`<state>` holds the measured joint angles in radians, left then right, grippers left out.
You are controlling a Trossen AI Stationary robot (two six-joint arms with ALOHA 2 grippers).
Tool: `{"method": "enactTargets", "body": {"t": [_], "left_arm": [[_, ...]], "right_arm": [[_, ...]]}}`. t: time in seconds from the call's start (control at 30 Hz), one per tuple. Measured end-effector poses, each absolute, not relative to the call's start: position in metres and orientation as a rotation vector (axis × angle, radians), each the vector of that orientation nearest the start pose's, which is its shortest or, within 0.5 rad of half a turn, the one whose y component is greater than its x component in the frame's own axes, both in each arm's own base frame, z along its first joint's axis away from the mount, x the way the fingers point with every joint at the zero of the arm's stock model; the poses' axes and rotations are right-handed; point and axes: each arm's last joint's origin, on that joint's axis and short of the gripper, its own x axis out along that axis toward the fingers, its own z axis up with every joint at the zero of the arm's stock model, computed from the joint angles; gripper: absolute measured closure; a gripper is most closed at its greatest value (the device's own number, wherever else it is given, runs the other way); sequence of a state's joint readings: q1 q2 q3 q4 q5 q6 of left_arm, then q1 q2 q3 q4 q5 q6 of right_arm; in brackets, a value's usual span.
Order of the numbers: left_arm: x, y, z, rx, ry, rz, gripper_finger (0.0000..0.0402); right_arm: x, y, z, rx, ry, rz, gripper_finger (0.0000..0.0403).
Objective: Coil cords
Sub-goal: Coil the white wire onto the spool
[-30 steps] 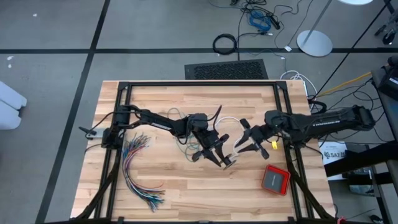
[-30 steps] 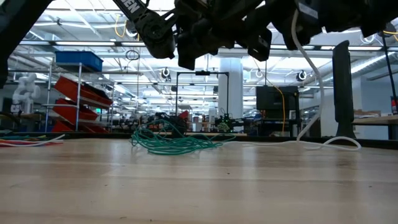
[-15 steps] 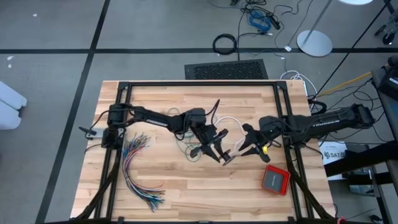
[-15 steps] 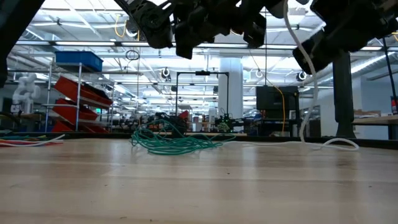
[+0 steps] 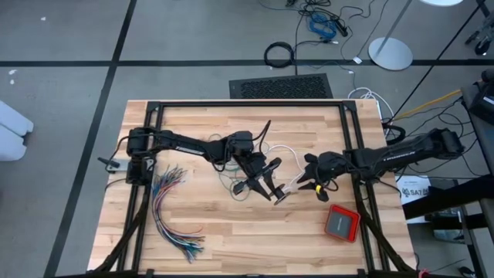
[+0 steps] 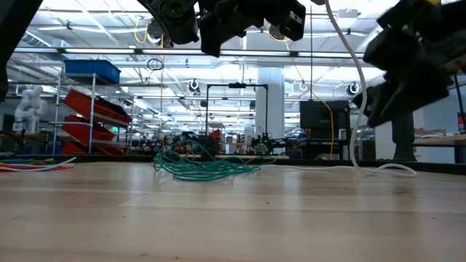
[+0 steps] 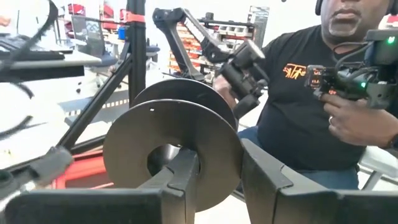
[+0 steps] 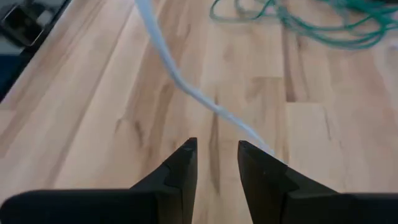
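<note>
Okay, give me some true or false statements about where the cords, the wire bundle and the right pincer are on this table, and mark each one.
1. The thin teal-green cord lies in a loose tangle on the wooden table. True.
2. The flat red square device sits on the left arm's side. False: it lies on the right arm's side.
3. The fanned bundle of many-coloured wires lies on the left arm's side. True.
4. The right pincer is clamped on the teal-green cord. False: its jaws stand apart over bare wood, with a thin white cord running up to it.
5. Nobody is in view. False: a person in a black T-shirt shows beyond the table.
</note>
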<state>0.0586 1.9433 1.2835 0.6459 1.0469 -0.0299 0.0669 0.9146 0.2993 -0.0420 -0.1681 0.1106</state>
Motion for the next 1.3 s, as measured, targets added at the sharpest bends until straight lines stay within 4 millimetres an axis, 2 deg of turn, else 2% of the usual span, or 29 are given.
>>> {"method": "enactTargets", "body": {"t": [0.13,0.33,0.67,1.03,1.17,1.3], "left_arm": [[0.429,0.0,0.248,-0.032,0.024,-0.985,0.0307],[0.428,0.0,0.25,-0.023,0.014,-0.958,0.0307],[0.429,0.001,0.253,-0.005,-0.014,-0.933,0.0307],[0.429,0.001,0.255,-0.004,-0.021,-0.915,0.0307],[0.429,0.002,0.252,-0.028,0.008,-0.907,0.0307],[0.429,0.005,0.251,-0.039,0.024,-0.898,0.0307]], "right_arm": [[0.162,0.013,0.142,0.124,0.601,0.111,0.0303],[0.159,0.013,0.129,0.095,0.593,0.1,0.0303],[0.173,0.011,0.117,0.024,0.583,0.049,0.0303],[0.185,0.012,0.105,0.024,0.564,0.053,0.0304],[0.185,0.012,0.105,0.027,0.563,0.053,0.0327],[0.184,0.012,0.105,0.027,0.571,0.052,0.0371]]}}
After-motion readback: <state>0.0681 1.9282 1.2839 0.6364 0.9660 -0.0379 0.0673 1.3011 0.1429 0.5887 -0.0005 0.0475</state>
